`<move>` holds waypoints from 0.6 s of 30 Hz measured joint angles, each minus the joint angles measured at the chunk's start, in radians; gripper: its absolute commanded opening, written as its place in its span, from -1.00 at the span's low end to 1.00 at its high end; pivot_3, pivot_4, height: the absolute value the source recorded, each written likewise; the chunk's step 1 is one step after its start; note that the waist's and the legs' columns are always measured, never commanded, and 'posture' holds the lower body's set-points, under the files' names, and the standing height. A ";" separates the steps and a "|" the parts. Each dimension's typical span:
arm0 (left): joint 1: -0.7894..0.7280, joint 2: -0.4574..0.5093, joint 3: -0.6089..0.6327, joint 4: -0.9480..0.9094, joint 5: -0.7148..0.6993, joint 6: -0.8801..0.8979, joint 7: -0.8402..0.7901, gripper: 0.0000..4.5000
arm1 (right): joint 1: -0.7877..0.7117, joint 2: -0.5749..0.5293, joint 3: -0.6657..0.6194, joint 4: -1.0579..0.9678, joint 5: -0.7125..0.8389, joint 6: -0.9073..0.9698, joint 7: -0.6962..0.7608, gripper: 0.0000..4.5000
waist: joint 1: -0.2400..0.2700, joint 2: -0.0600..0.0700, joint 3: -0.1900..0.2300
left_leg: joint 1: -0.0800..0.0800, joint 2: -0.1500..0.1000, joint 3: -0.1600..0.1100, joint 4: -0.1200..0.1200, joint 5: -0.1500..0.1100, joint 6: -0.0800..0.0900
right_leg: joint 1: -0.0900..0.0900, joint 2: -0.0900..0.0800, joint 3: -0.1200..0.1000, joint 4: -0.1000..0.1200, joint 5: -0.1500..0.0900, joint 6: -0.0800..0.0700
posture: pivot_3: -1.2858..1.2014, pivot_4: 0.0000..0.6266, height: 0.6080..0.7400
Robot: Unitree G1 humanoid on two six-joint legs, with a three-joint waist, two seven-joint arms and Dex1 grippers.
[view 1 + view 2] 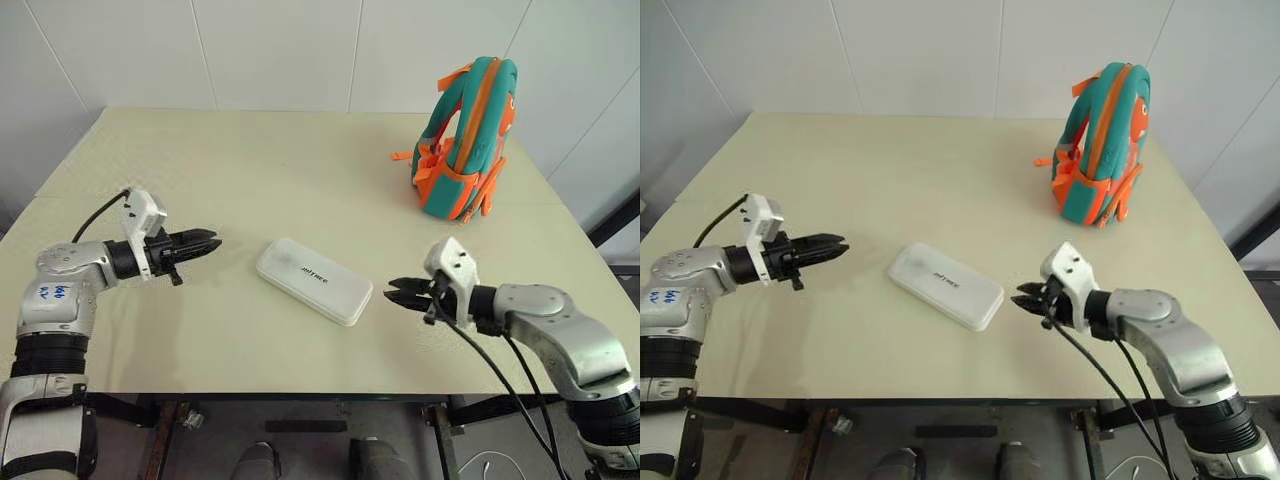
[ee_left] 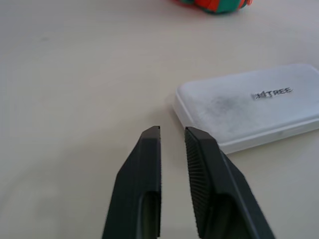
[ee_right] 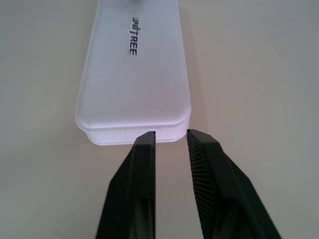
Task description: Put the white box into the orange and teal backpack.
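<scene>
The white box [image 1: 313, 281] lies flat near the middle of the table, dark lettering facing up. The orange and teal backpack [image 1: 468, 140] stands upright at the far right of the table, well away from both arms. My left gripper [image 1: 212, 243] hovers a short way left of the box, pointing at it, fingers nearly together with nothing between them. My right gripper [image 1: 392, 290] sits just right of the box's near end, also shut and empty; in the right wrist view its fingertips [image 3: 146, 137] almost reach the box's short edge [image 3: 133, 74].
The beige table [image 1: 250, 170] has open surface to the left and behind the box. White wall panels rise behind the far edge. Cables hang from my right wrist over the table's front edge.
</scene>
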 measured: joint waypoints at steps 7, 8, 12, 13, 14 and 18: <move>-0.151 -0.123 -0.067 0.302 0.107 -0.140 0.032 -0.96 | 0.027 0.025 0.064 0.005 -0.064 -0.002 -0.029 -0.96 | 0.006 0.000 0.000 | -0.001 0.000 0.000 0.001 0.000 0.000 | 0.000 0.000 0.000 0.000 0.001 0.002 | 0.03 -0.52 1.00; -0.177 -0.133 -0.074 0.349 0.120 -0.164 0.038 -0.96 | 0.027 0.027 0.075 0.003 -0.068 0.002 -0.030 -0.96 | 0.006 0.000 0.000 | -0.001 0.000 0.000 0.001 0.000 0.000 | 0.000 0.000 0.000 0.000 0.001 0.002 | 0.03 -0.52 1.00; -0.246 -0.172 -0.086 0.498 0.160 -0.234 0.046 -0.96 | 0.025 0.037 0.093 -0.004 -0.072 0.027 -0.034 -0.96 | 0.000 0.000 0.000 | -0.001 0.000 0.000 0.001 0.000 0.000 | 0.000 0.000 0.000 -0.001 0.001 0.002 | 0.03 -0.52 1.00; -0.263 -0.185 -0.087 0.538 0.168 -0.239 0.046 -0.96 | 0.025 0.042 0.093 -0.012 -0.070 0.034 -0.034 -0.96 | 0.000 0.000 0.000 | -0.001 0.000 0.000 0.000 0.000 0.000 | 0.000 0.001 0.000 -0.001 0.001 0.002 | 0.03 -0.52 1.00; -0.274 -0.195 -0.088 0.563 0.173 -0.241 0.044 -0.96 | 0.024 0.049 0.093 -0.022 -0.068 0.043 -0.034 -0.96 | 0.000 0.000 0.000 | -0.001 0.000 0.000 0.000 0.000 0.000 | 0.000 0.001 0.000 0.000 0.001 0.002 | 0.03 -0.52 1.00; -0.313 -0.238 -0.091 0.637 0.184 -0.242 0.012 -0.96 | 0.018 0.074 0.101 -0.065 -0.058 0.071 -0.034 -0.96 | 0.001 -0.001 0.000 | -0.002 0.000 0.000 0.001 0.000 0.000 | 0.000 0.001 0.000 -0.001 0.001 0.003 | 0.03 -0.52 1.00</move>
